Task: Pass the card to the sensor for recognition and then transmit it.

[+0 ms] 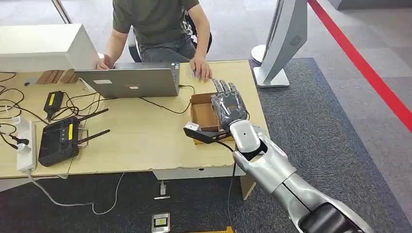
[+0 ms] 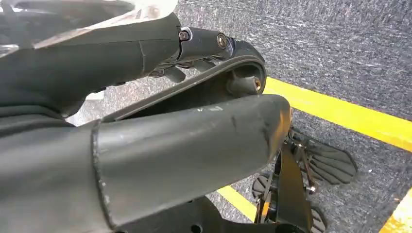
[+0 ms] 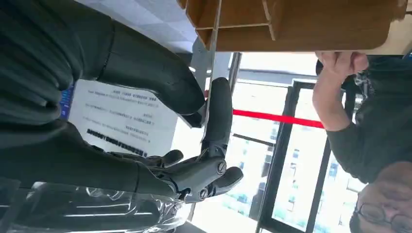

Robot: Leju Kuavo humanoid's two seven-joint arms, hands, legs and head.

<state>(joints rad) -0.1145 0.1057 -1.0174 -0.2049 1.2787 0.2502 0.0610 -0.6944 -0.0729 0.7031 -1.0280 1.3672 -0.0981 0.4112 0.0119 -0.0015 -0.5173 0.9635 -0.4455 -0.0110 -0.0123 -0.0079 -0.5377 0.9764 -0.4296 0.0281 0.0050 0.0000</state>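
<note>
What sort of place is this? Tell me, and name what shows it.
Most likely an office or lab work area. A wooden desk stands on grey carpet, holding an open laptop that a seated person works at, plus a power strip and trailing cables. The right hand hovers over a cardboard box.

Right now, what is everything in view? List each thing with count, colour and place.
Card: one, pale, pinched by the right hand.
Cardboard box: one, brown, table's right end.
Laptop: one, silver, before the person.
Controller: one, black, table's left part.
Power strip: one, white, left edge.
Table: one, light wood.
Person: one, dark shirt, seated behind the table.
Right hand: dark grey, over the box.
</note>
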